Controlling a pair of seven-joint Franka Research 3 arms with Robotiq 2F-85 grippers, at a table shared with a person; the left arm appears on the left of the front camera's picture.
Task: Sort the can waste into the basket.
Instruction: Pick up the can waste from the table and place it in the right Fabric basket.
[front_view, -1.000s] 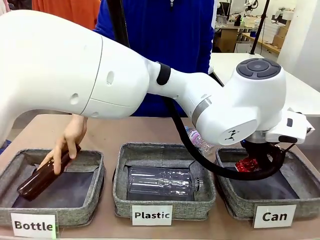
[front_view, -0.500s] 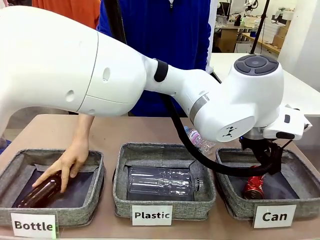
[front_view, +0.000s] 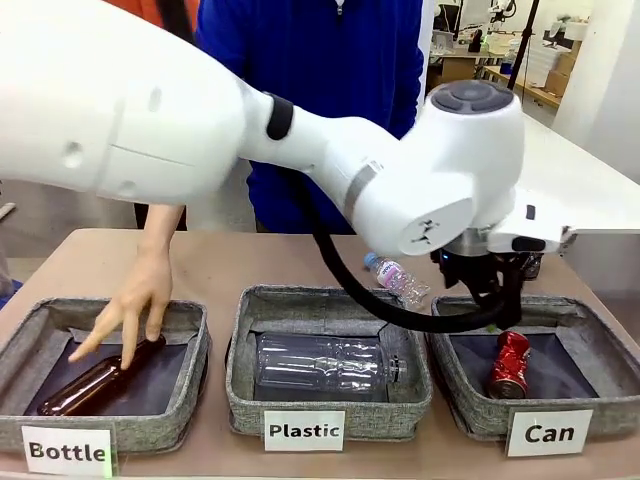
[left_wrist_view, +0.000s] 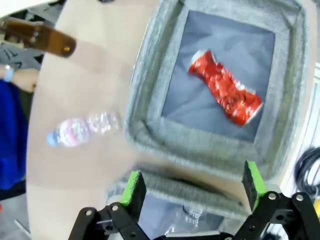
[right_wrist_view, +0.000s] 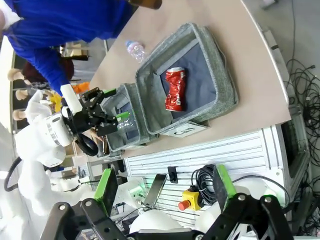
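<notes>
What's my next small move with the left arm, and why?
Probably lift the left gripper clear: its jaws stand open and empty, and the red can already lies in the Can basket.

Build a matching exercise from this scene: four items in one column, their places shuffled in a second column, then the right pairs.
Items
1. crushed red can
2. brown glass bottle
3. large clear bottle
4. small clear bottle

Places
A. bare table, behind the baskets
B. basket labelled "Plastic"
C. basket labelled "Can"
D. basket labelled "Bottle", with a person's hand on it

Pairs: 1-C, 2-D, 3-B, 4-A
</notes>
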